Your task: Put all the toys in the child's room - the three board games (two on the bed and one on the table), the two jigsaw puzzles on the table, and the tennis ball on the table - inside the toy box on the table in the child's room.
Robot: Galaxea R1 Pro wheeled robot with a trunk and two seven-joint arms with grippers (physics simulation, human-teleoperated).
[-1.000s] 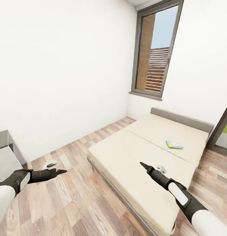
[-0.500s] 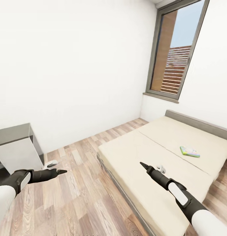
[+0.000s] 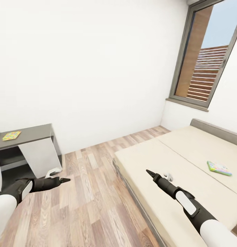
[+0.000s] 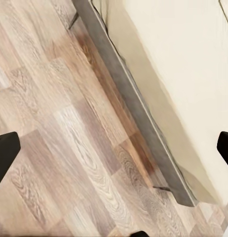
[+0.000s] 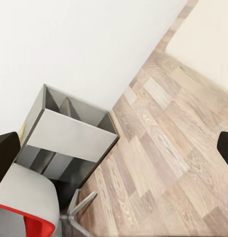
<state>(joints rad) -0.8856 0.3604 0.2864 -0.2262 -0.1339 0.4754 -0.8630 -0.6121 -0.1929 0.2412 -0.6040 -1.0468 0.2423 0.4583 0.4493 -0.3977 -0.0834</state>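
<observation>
Your left gripper [image 3: 63, 179] hangs over the wood floor [image 3: 94, 192] with nothing in it, and its fingertips [image 4: 6, 153] sit wide apart at the edges of the left wrist view, so it is released. Your right gripper [image 3: 149, 172] is held out over the near edge of the bed [image 3: 159, 178]; it too is empty, its fingertips [image 5: 5, 148] spread at the edges of the right wrist view.

Both arms keep the pose they had a second ago. What has changed is the view: the head has swung left, so the bed and the window [image 3: 209, 65] have slid toward the right of the head view, and a dark grey cabinet [image 3: 27, 149] has come in at the left of the bed.

One board game [image 3: 219, 168], a flat colourful box, lies on the mattress, well beyond your right gripper. A colourful flat square [image 3: 11, 136] rests on the cabinet's top. Beside the cabinet, the right wrist view catches a red chair [image 5: 29, 212].
</observation>
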